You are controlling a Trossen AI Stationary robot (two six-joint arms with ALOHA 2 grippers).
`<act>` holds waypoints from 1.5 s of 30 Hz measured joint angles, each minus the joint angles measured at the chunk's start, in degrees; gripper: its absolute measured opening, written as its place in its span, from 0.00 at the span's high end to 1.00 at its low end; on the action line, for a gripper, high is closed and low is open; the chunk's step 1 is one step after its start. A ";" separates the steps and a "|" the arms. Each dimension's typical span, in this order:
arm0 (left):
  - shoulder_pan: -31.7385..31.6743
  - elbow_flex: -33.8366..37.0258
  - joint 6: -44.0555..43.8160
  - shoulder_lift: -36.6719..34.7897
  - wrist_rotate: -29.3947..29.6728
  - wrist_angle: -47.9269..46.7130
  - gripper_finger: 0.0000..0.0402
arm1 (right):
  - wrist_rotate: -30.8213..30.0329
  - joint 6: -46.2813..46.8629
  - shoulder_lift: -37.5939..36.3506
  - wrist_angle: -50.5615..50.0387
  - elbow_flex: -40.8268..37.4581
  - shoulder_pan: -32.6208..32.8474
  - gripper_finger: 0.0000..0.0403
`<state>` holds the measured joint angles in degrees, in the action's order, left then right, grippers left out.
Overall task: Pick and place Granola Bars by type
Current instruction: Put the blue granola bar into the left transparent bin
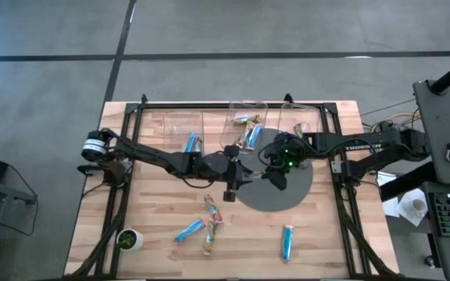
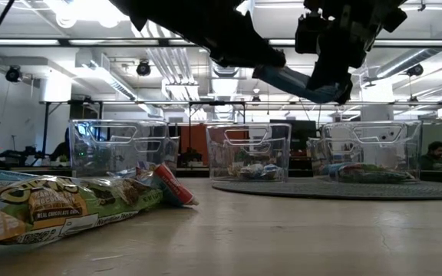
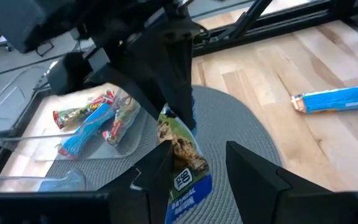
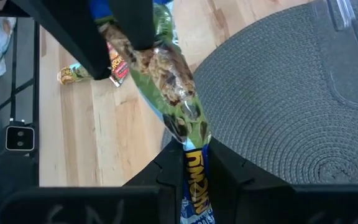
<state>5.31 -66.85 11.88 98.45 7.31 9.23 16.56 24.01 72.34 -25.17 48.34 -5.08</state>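
Right wrist view: the right gripper pinches one end of a green granola bar; the left gripper stands spread around its other end.

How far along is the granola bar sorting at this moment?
Partly done: bars already lie in the clear bins at the table's back. In hand: one green-wrapped bar is pinched by the right claw at one end, with the left claw at the other, above the grey mat. Left: four loose bars on the front of the table.
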 joint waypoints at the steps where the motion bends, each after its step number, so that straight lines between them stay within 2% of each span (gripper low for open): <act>1: 0.01 0.00 0.09 0.06 0.00 -0.12 0.67 | 0.00 0.00 0.01 0.00 0.00 0.00 0.89; 8: -0.01 0.02 4.44 0.07 2.60 -0.45 0.67 | 0.30 0.00 0.02 0.24 0.00 0.00 0.89; 17: 0.01 0.05 4.97 0.07 4.58 -3.25 0.68 | 0.46 0.39 0.02 0.26 0.00 0.02 0.89; 28: -0.01 0.09 4.96 0.07 6.16 -4.26 0.90 | 0.44 1.71 0.01 0.27 0.00 0.04 0.89; 33: 0.03 0.09 4.92 0.05 8.28 -5.27 0.95 | 0.22 3.71 -0.26 0.21 0.00 0.04 0.89; 38: 0.03 0.12 4.82 0.03 10.25 -8.74 0.96 | 0.13 5.86 -1.08 -2.52 0.04 0.02 0.80; 41: -0.01 0.22 4.58 0.03 11.62 -10.89 0.96 | -0.29 6.03 -1.78 -4.88 0.00 0.09 0.71; 45: -0.01 0.22 2.17 -0.17 16.06 -16.15 0.96 | -4.75 6.03 -3.26 -8.87 0.00 0.06 0.56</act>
<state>5.30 -66.63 14.05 98.28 23.37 -6.92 11.81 30.04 69.08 -34.04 48.34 -5.02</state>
